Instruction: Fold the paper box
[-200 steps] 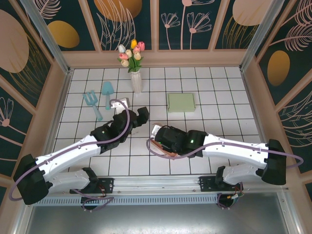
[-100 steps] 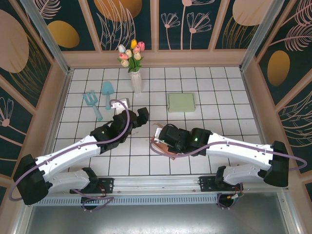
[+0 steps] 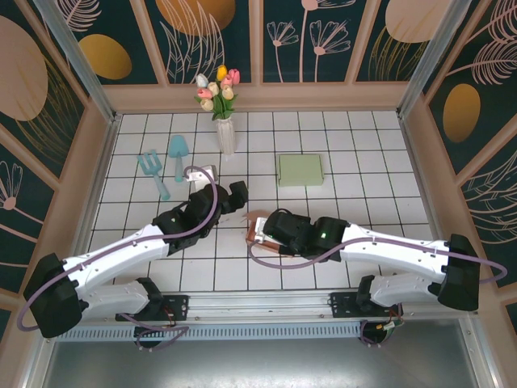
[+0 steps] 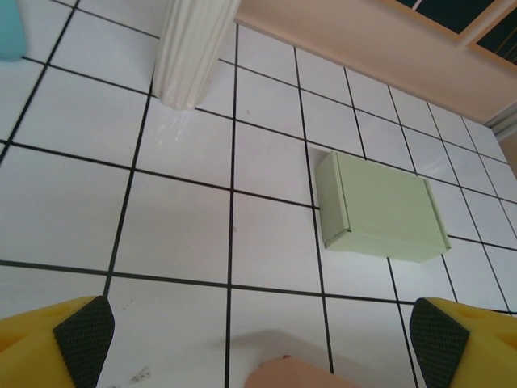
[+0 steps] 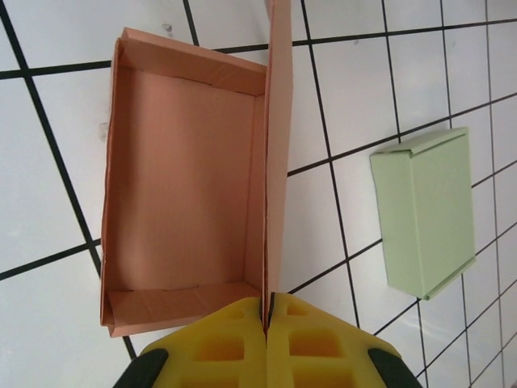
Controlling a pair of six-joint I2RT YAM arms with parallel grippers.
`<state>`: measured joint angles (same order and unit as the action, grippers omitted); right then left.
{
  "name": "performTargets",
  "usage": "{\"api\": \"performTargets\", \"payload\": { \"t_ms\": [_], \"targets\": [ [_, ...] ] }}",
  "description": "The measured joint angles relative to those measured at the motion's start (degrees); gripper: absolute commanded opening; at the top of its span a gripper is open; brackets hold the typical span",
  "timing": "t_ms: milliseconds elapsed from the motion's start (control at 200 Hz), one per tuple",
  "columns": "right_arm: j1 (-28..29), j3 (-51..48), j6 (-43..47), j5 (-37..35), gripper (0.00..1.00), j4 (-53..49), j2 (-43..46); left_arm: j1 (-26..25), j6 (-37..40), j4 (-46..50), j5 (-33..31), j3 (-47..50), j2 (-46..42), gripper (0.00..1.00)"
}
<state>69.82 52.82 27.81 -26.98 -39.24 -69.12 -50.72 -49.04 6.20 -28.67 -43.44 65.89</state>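
Jaws first, from the top external view: the right jaws rest on the salmon paper box (image 3: 260, 234). It lies on the white tiled desk (image 3: 363, 145), nearer to us than the green box (image 3: 300, 170) and a little to its left. From up here we cannot tell how those jaws stand. The left jaws hover further left of the green box, just beside the paper box's far corner. Both arms are close, but only the right one is in contact.

From the left wrist view, the left jaws are spread wide and hold nothing, their black pads (image 4: 83, 331) at the bottom corners. A corner of the paper box pokes up between them at the bottom edge. The green box lies beyond it to the right, with bare tiles between.

From the right wrist view, the right jaws are pressed together on the box's upright lid panel (image 5: 278, 145), seen edge-on. The open tray (image 5: 182, 202) lies on the side of that panel away from the green box. Its long axis runs straight out from the jaws, along the panel. We judge that the coming move turns on swinging this panel over the tray, away from the green box. The tiles around the tray are free, and the green box stands well apart from the fold line.
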Motion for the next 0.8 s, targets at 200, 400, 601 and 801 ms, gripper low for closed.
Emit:
{"api": "performTargets", "payload": {
  "t_ms": [200,400,601,801],
  "targets": [
    [0.02,-3.48,4.83,-1.42,0.00,5.44,3.67,0.07,-2.54,-2.54,4.74,2.21,-0.92,0.94],
    [0.02,-4.15,6.80,-2.12,0.00,10.05,5.25,0.11,-6.25,-8.37,12.11,3.32,2.25,0.92],
    [0.02,-5.07,6.84,-3.63,0.00,12.13,5.25,0.11,-10.29,-14.95,19.17,5.42,7.26,0.90],
    [0.00,-6.03,6.80,-4.85,0.00,14.25,5.25,0.11,-14.53,-20.72,22.67,8.17,7.67,0.90]
  ]
}}
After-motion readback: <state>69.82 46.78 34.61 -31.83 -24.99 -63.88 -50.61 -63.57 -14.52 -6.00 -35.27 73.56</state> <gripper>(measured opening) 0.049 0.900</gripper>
